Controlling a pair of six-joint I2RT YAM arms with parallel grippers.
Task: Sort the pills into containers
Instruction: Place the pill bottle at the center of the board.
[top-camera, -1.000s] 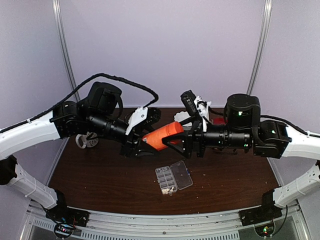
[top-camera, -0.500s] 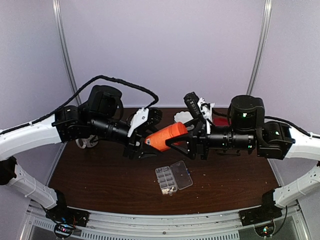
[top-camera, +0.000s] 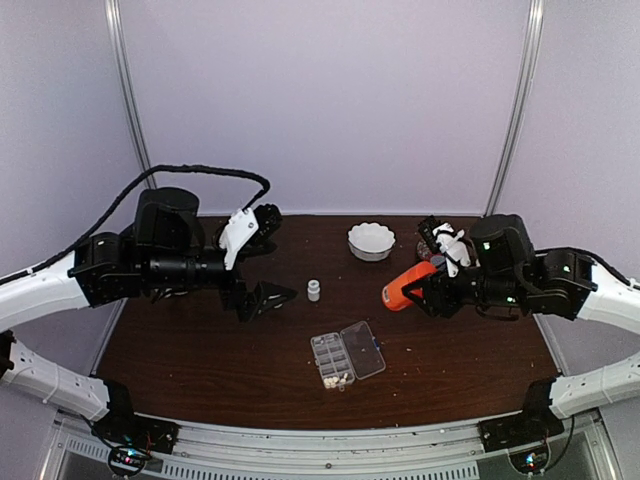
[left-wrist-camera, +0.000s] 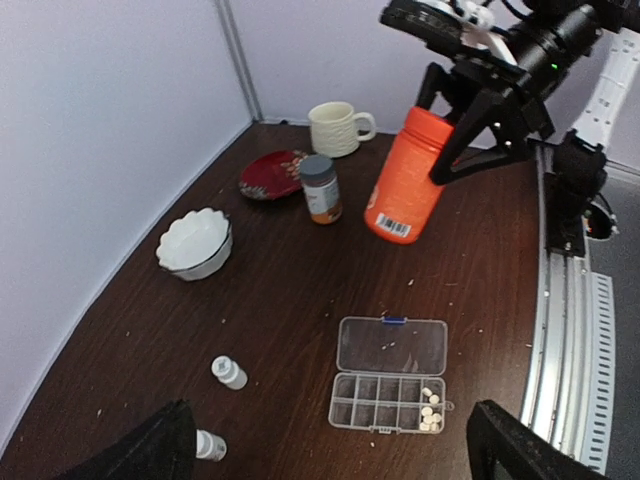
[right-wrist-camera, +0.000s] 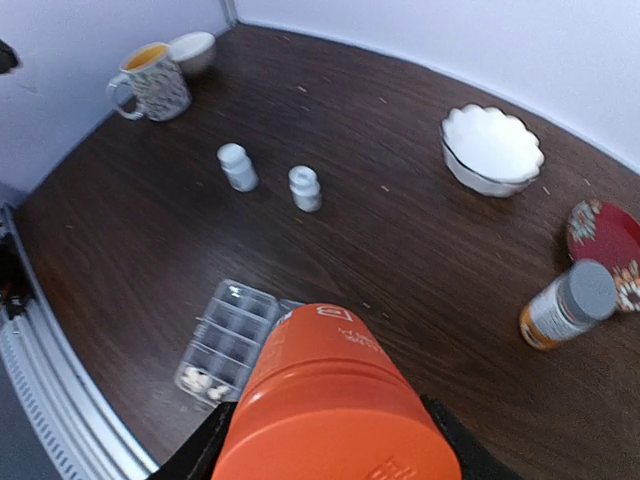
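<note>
The clear organiser box (top-camera: 347, 356) lies open near the table's front middle, lid flat beside its cells (left-wrist-camera: 388, 403). A few cream-white pills (left-wrist-camera: 431, 408) sit in the end containers; the other cells look empty. My right gripper (top-camera: 428, 290) is shut on an orange bottle (top-camera: 404, 287), held tilted above the table, right of the box. From the right wrist, the bottle (right-wrist-camera: 330, 400) fills the foreground, with the box (right-wrist-camera: 222, 341) and pills (right-wrist-camera: 205, 383) below it. My left gripper (top-camera: 268, 258) hangs open at the left with nothing in it, its fingertips (left-wrist-camera: 150, 455) at the lower corners.
Two tiny white bottles (left-wrist-camera: 229, 372) (left-wrist-camera: 208, 445) stand left of the box. At the back are a white scalloped bowl (top-camera: 371, 240), a red plate (left-wrist-camera: 270, 172), a grey-capped amber bottle (left-wrist-camera: 320, 188) and a cream mug (left-wrist-camera: 335, 128). Another mug (right-wrist-camera: 155, 82) stands far left.
The left gripper has let go of the orange bottle, opened wide and drawn back to the left. The right arm has carried the bottle away to the right and lower.
</note>
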